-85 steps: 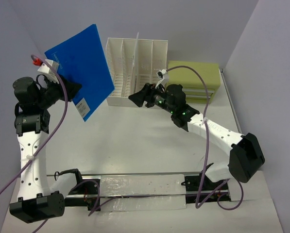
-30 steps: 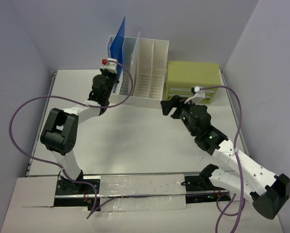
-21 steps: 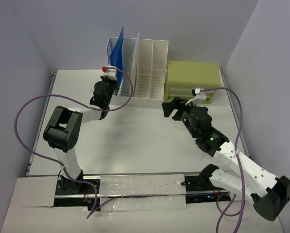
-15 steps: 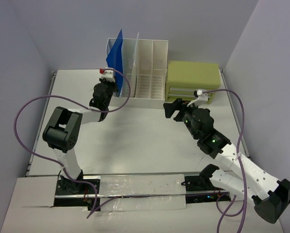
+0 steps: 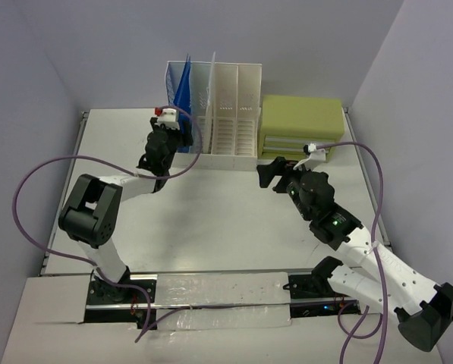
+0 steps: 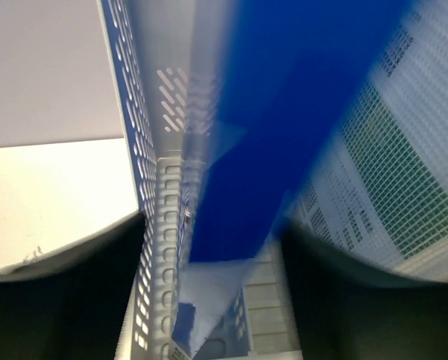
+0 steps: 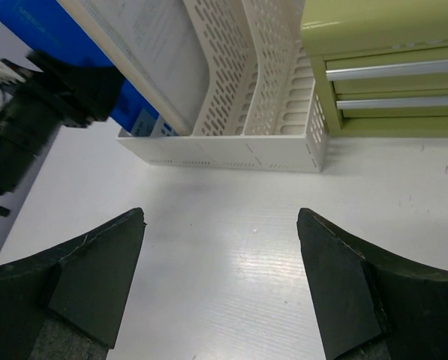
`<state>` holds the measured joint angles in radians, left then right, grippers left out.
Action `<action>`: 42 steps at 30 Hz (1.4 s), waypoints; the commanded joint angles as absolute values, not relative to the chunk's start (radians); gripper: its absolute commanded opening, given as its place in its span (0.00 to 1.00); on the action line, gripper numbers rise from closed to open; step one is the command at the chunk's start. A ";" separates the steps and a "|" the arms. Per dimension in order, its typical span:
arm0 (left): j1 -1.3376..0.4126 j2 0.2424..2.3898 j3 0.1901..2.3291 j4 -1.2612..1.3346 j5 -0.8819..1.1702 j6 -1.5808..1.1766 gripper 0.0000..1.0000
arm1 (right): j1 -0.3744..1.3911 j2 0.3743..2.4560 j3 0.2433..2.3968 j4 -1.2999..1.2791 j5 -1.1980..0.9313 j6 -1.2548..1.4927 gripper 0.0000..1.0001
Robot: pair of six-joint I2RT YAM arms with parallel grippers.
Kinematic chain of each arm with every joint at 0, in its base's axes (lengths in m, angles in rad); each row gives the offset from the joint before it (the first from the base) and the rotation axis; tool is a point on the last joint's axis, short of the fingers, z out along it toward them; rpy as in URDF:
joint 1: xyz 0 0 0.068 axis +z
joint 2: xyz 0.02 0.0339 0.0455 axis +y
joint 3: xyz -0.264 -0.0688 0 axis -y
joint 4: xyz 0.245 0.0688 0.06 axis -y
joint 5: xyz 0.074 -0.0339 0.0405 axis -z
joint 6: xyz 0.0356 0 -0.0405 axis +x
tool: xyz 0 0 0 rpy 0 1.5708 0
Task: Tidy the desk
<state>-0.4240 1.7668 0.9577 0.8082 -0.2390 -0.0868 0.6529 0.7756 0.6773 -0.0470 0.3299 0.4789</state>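
The white desk is bare in the middle. At its back stands a white slotted file rack. A blue folder stands tilted in the rack's leftmost slot. My left gripper is at that slot. In the left wrist view its jaws stand apart on either side of the blurred blue folder, with gaps showing, so my left gripper is open. My right gripper hovers over the desk in front of the rack. It is open and empty above the bare desk.
A green drawer box sits right of the rack and also shows in the right wrist view. A white sheet leans in the rack beside the blue folder. Grey walls enclose the desk.
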 commanded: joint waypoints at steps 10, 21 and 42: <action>-0.426 1.430 1.107 0.312 -0.311 -0.063 0.99 | 0.576 0.839 0.669 -0.166 0.387 0.512 0.94; -0.012 1.148 1.016 -0.099 -0.008 0.021 0.99 | 0.184 0.690 0.502 -0.281 0.332 0.540 1.00; 0.445 0.955 0.461 -0.107 0.039 0.291 0.99 | 0.141 0.584 0.413 -0.255 0.295 0.568 1.00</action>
<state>0.4270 1.0044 0.4828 -0.1410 0.0554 0.2401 0.1459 0.6124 0.4348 -0.3142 0.3172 0.5816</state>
